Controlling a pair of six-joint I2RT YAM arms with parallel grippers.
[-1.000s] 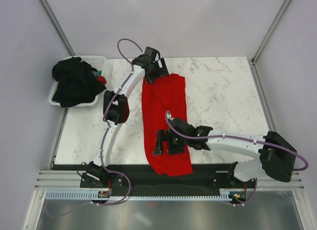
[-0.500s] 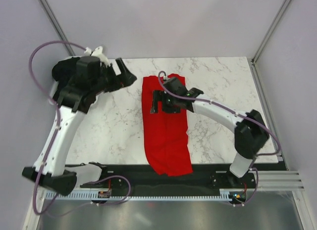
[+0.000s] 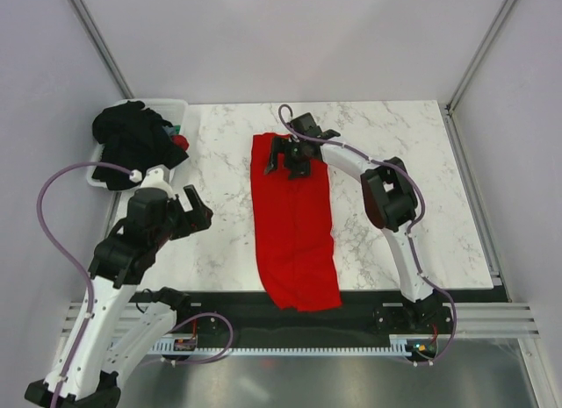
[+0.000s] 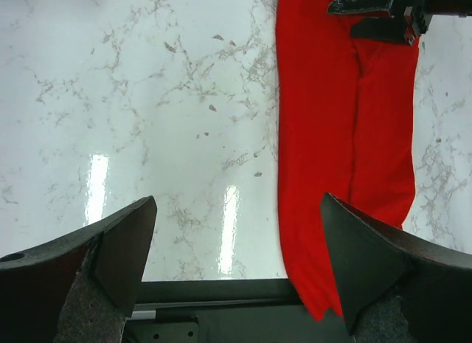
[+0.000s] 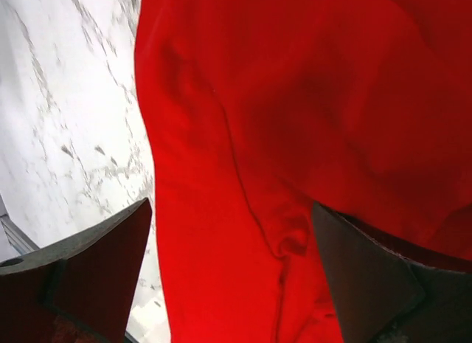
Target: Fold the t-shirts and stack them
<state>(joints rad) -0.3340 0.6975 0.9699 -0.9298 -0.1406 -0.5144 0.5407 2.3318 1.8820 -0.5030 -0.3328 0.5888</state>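
The red t-shirt [image 3: 294, 224] lies on the marble table as a long narrow strip, running from the far middle to the near edge. My right gripper [image 3: 285, 160] hovers open over its far end, and red fabric [image 5: 280, 136] fills the view between the open jaws [image 5: 232, 284]. My left gripper [image 3: 198, 211] is open and empty over bare marble, left of the shirt. In the left wrist view [image 4: 236, 284] the red shirt [image 4: 343, 151] lies to the right. The black t-shirts [image 3: 132, 145] are piled in the white tub.
The white tub [image 3: 172, 105] stands at the table's far left corner. A black strip [image 3: 369, 303] borders the near edge, under the shirt's near end. Bare marble [image 3: 404, 189] lies right of the shirt. The right gripper shows in the left wrist view [image 4: 383, 7].
My left arm has swung away from the shirt's far end, past the tub, to the near left. My right gripper has moved from the shirt's near part up to its far end.
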